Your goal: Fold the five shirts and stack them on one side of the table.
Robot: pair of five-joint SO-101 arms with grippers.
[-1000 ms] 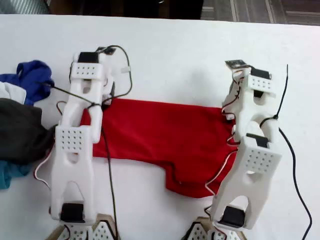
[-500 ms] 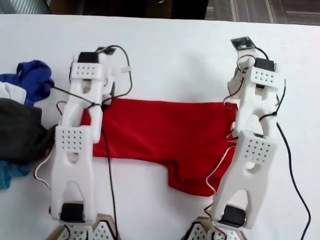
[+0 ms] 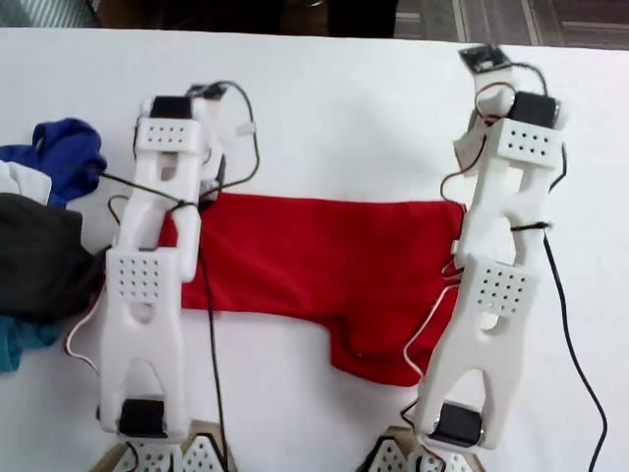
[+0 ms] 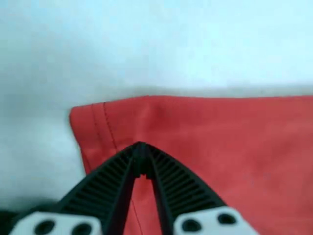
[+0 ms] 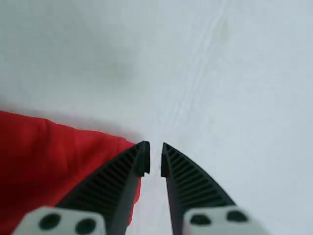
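A red shirt (image 3: 324, 256) lies spread flat across the white table (image 3: 344, 118) between my two arms, one sleeve (image 3: 378, 354) pointing toward the near edge. My left gripper (image 4: 142, 148) is down on the red shirt (image 4: 220, 142) just inside its far left corner, shut with the cloth at its tips. My right gripper (image 5: 155, 157) is at the far right corner of the red shirt (image 5: 54, 156), over bare table. Its fingers are a narrow gap apart with nothing between them, and the cloth's corner lies beside one fingertip (image 5: 142, 155).
A pile of other shirts sits at the table's left edge: blue (image 3: 64, 152), white (image 3: 18, 182), dark grey (image 3: 39, 261) and teal (image 3: 15, 344). Black cables (image 3: 575, 334) trail along both arms. Bare table stretches behind the red shirt and to its right.
The right arm has stretched toward the far right, and the red shirt's right edge was drawn to the right with it and pulled flatter. The left arm stayed put.
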